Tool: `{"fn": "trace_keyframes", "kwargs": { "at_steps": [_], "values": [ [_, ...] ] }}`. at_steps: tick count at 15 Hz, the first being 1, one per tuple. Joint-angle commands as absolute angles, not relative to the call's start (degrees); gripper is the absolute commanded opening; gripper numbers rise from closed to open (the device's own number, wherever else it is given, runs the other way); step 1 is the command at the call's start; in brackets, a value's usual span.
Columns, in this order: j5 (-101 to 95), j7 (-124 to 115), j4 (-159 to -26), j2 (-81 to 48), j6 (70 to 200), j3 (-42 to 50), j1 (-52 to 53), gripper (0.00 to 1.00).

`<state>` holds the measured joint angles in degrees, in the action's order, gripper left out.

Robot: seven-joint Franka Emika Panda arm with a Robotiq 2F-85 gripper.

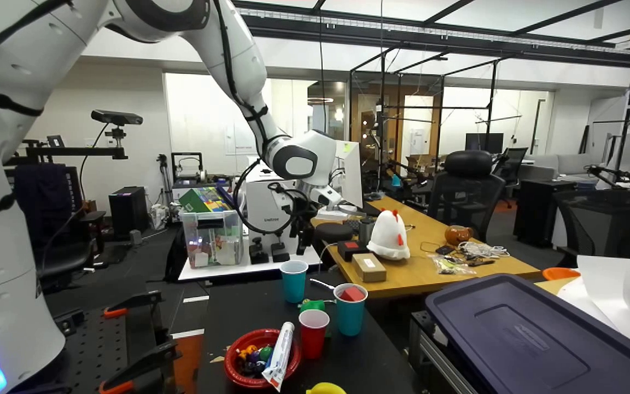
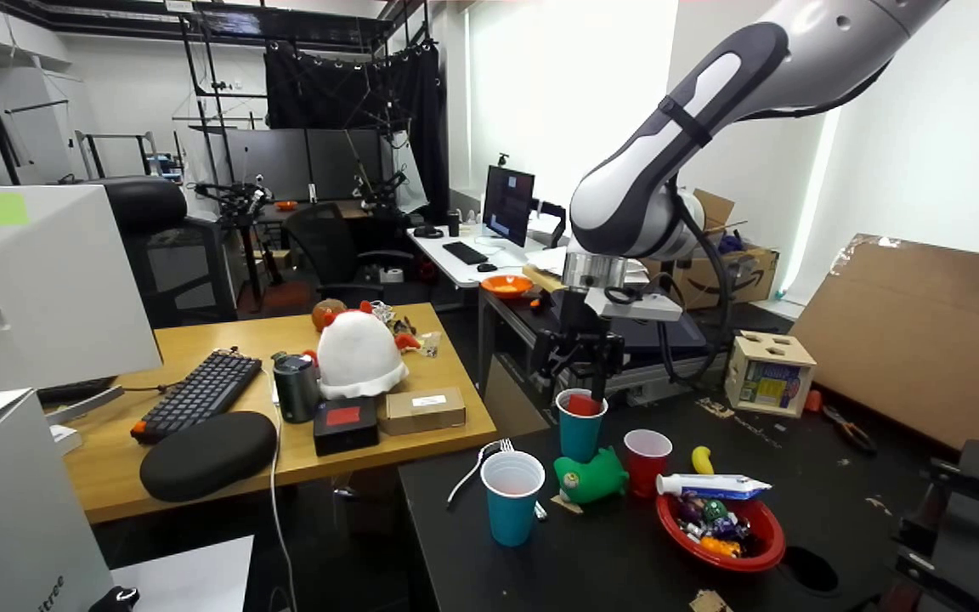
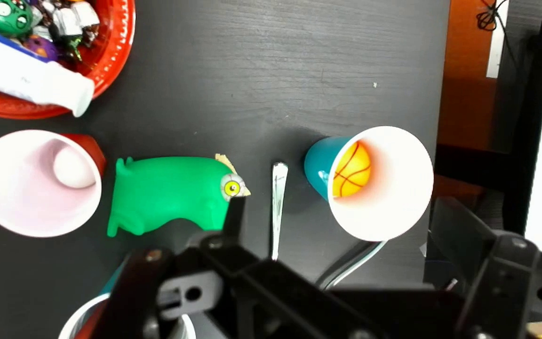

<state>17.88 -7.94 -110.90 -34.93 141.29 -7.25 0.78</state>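
Gripper (image 3: pixel 341 212) spread wide near a blue cup (image 3: pixel 391 188)

Wrist view: I see the fingers (image 3: pixel 234 219) well apart, the cup, a yellow ball (image 3: pixel 353 172) inside it, showing between them, a green toy (image 3: pixel 172 195) nearby. In an exterior view, the cup stands upright on the black table (image 1: pixel 238 306), lower than my gripper and apart from it. In an exterior view, a red cup (image 2: pixel 647 472) stands beside a red bowl (image 2: pixel 768 535).

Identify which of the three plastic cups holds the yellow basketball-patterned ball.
The teal plastic cup at right in the wrist view, with the yellow ball inside. The other teal cup holds a red block; the third cup is red.
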Motion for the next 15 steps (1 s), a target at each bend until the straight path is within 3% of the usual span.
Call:
{"fn": "trace_keyframes", "kwargs": {
  "at_steps": [1, 15],
  "values": [
    [17.55, -9.80, -110.61, -35.41, 140.72, -5.97, 1.95, 1.00],
    [3.67, -4.06, -112.03, -37.12, 147.02, -3.37, 5.36, 1.00]
  ]
}}
